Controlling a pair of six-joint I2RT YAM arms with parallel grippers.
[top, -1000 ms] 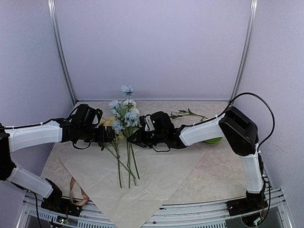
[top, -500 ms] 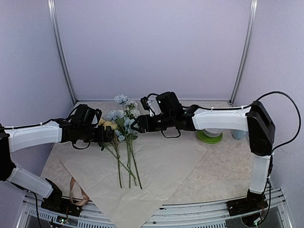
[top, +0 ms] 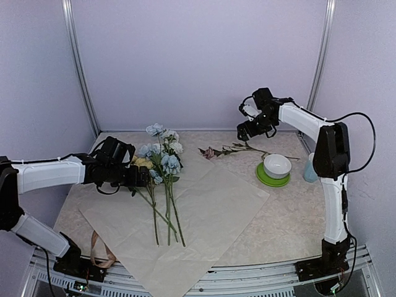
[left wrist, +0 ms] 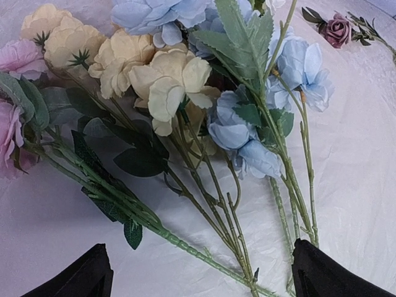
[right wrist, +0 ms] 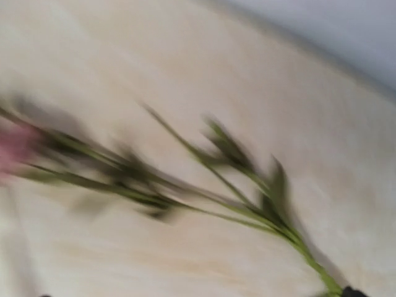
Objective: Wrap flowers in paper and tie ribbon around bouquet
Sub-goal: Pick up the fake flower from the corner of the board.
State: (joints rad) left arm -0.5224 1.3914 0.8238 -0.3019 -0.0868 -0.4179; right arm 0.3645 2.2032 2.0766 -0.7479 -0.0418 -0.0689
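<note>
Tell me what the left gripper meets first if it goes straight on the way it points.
The flowers: their green stems lie just ahead of the left gripper, jaws open, on the paper. The jaws' height above the paper is unclear, so contact is likely, not certain.

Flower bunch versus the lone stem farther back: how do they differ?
The flower bunch has many blue, cream and pink blooms; the single stem carries one dark-pink rose. The bunch lies on the paper, stems toward the near edge; the single stem lies crosswise farther back. The left pincer sits open at the bunch; the right pincer hangs above the single stem. Both lie flat, unheld.
</note>
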